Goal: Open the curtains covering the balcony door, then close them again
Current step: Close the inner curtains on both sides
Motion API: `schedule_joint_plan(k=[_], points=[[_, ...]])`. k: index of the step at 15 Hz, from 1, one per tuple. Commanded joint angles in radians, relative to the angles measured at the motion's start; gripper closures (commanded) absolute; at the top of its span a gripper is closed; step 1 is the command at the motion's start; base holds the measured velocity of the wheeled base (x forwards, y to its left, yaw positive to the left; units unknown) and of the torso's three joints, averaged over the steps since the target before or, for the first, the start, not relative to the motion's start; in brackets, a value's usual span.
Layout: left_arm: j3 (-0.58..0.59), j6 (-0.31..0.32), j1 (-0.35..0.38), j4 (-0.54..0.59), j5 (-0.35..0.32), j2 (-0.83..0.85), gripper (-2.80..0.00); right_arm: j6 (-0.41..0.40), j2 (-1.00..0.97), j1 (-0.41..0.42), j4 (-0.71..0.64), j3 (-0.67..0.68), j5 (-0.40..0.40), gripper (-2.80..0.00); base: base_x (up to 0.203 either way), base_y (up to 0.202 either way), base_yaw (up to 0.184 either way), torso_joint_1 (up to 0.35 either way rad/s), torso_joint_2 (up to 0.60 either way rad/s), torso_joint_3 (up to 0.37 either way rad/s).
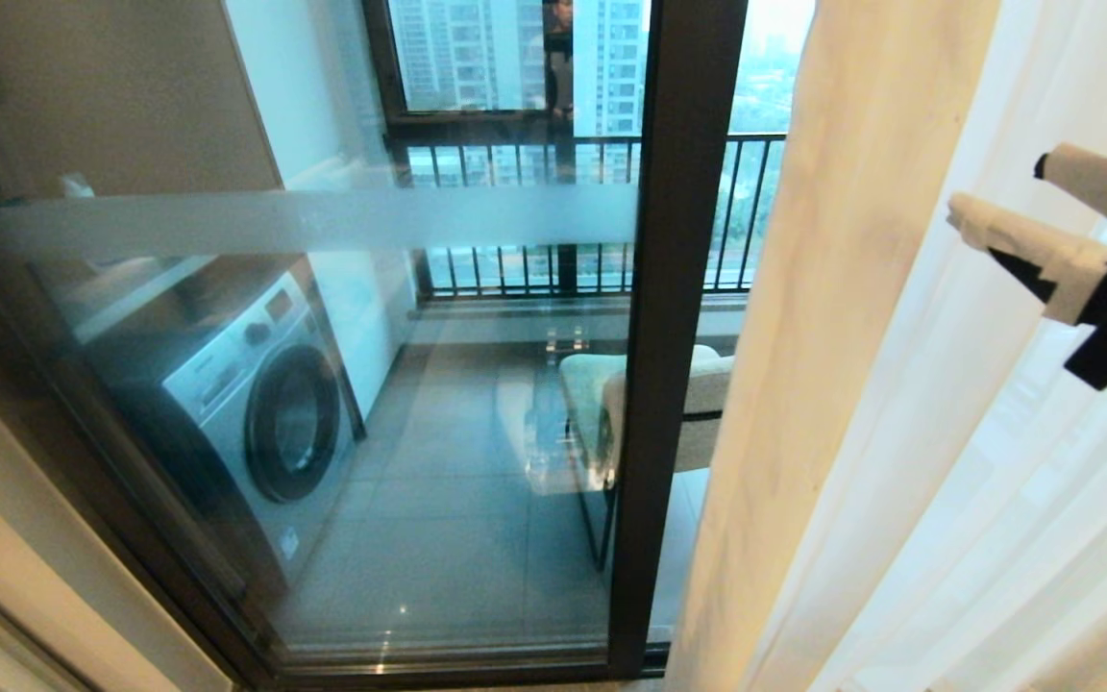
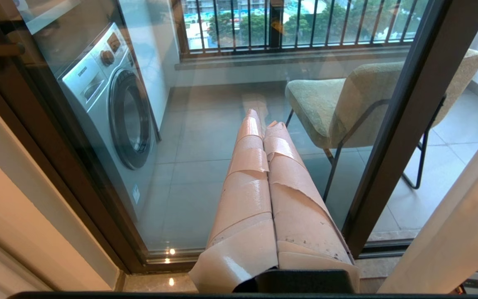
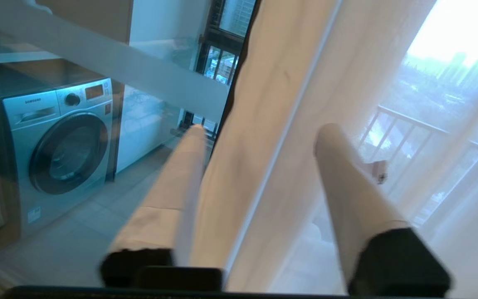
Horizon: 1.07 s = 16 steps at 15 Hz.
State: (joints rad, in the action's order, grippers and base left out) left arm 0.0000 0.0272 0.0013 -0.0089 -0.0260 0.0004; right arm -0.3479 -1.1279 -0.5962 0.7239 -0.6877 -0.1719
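We note the right hand [image 3: 259, 133] standing apart, astride the curtains' [image 3: 264, 124] cream edge; left hand [image 2: 262, 120] together.

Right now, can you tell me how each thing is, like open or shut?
Curtains: drawn aside to the right, most of the glass uncovered.
Balcony door: open, dark frame upright.
Washing machine: round door shut, behind the glass.
Chair: upright and empty on the balcony.
Right gripper: open, fingers either side of the cream curtain's edge.
Left gripper: shut, holding nothing, pointing at the glass.
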Motion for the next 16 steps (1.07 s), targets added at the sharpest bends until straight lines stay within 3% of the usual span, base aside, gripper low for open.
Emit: schedule_joint_plan(k=[1, 4, 7, 13, 16], points=[[0.000, -0.001, 0.000, 0.000, 0.000, 0.000, 0.00, -0.001, 0.097, -0.001, -0.014, 0.058, 0.000, 0.00, 0.000, 0.000, 0.000, 0.000, 0.00, 0.000], [0.000, 0.000, 0.000, 0.000, 0.000, 0.000, 0.00, 0.019, 0.202, -0.002, -0.064, 0.126, 0.001, 0.00, 0.000, 0.000, 0.000, 0.000, 0.00, 0.000], [0.000, 0.000, 0.000, 0.000, 0.000, 0.000, 0.00, 0.096, 0.315, 0.010, -0.165, 0.192, -0.003, 0.00, 0.000, 0.000, 0.000, 0.000, 0.00, 0.000], [0.000, 0.000, 0.000, 0.000, 0.000, 0.000, 0.00, 0.232, 0.389, 0.219, -0.228, 0.332, 0.006, 0.00, 0.000, 0.000, 0.000, 0.000, 0.00, 0.000], [0.000, -0.001, 0.000, 0.000, 0.000, 0.000, 0.00, 0.258, 0.447, 0.297, -0.273, 0.371, -0.006, 0.00, 0.000, 0.000, 0.000, 0.000, 0.00, 0.000]])
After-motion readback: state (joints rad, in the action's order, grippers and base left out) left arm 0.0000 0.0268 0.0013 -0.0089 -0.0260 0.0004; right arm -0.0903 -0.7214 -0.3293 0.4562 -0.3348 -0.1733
